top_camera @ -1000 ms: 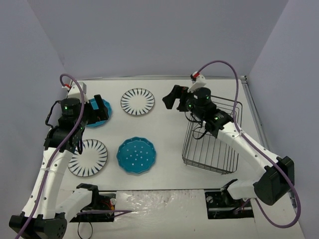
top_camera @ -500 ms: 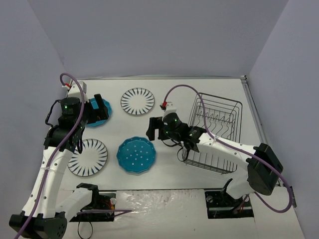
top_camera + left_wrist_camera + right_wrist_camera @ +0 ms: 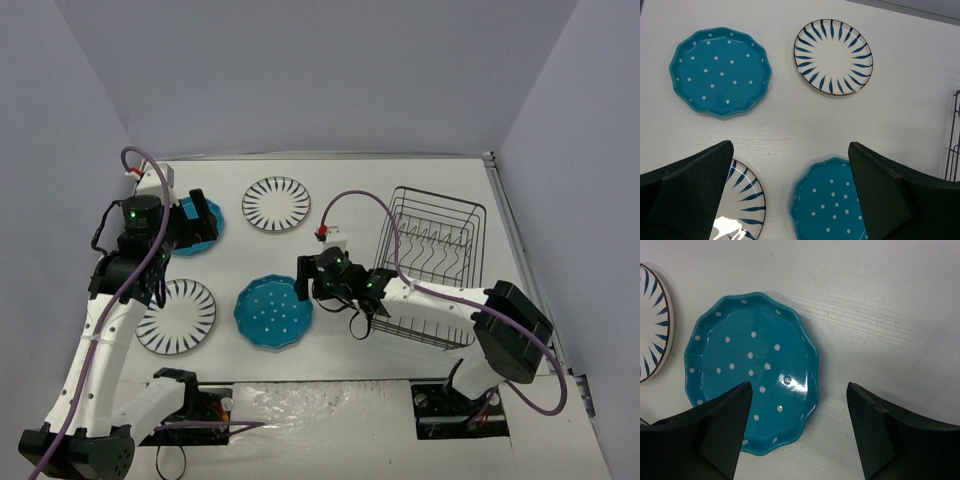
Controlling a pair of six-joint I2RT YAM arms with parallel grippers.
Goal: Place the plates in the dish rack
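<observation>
plainly, left fingers and right fingers gape wide, empty, right near teal plate.

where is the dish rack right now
In the top view the dish rack sits on the right side of the table; the right arm crosses its near-left corner toward the nearer teal plate.

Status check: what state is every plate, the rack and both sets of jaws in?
near teal plate: flat on table
far teal plate: flat on table
far striped plate: flat on table
near striped plate: flat on table
dish rack: empty
left gripper: jaws open, empty
right gripper: jaws open above near teal plate
</observation>
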